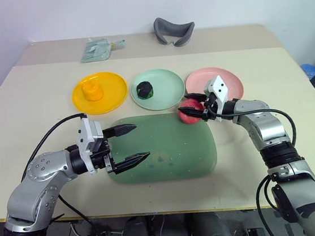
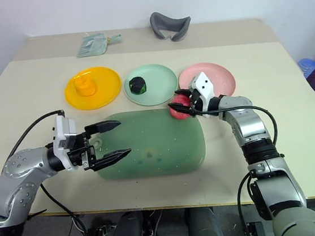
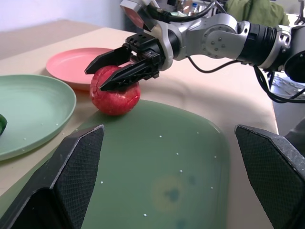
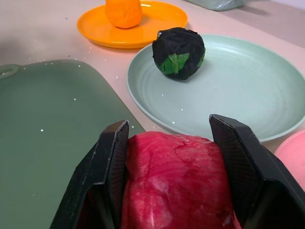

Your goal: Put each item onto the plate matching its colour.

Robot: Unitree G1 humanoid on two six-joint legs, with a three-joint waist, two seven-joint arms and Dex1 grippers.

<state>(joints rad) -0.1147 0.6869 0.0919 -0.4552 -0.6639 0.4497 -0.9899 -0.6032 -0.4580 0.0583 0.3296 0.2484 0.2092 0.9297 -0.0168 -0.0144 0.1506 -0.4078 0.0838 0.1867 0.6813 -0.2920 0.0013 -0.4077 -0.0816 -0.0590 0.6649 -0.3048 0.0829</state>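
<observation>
The right gripper (image 1: 195,108) had its two black fingers clamped on the pink-red toy apple (image 3: 116,90), one finger on each flank. The apple sat at the far right corner of the large translucent green rounded mat (image 1: 167,151), seemingly resting partly on the mat's edge and partly on the beige tabletop (image 1: 30,98). From the mat's centre that put it at about two o'clock.

The round pink plastic plate (image 1: 227,81) lay just beyond it, at roughly one o'clock from the apple and close by. A short carry, I judged.

The other two looked settled. The orange-yellow ridged lump (image 1: 91,91) sat on the round yellow-orange plate (image 1: 114,91), and the dark green-black lump (image 4: 179,52) sat on the pale mint green plate (image 4: 248,90), which lay at eleven o'clock from the apple.

The left gripper (image 1: 127,146) hung over the near left part of the mat with its fingers spread wide, holding nothing.

The apple looked like a soft toy, yielding enough to give under a squeeze. Its skin seemed creased and its body round, so I judged it could roll or squirt out of a pinch placed too high or too low. The fingers sat across the widest part of the body, which looked the right place. A stem was not clear to me in these views, and it would make a poor handle anyway. Set down on a shallow plate, it could wobble off.
</observation>
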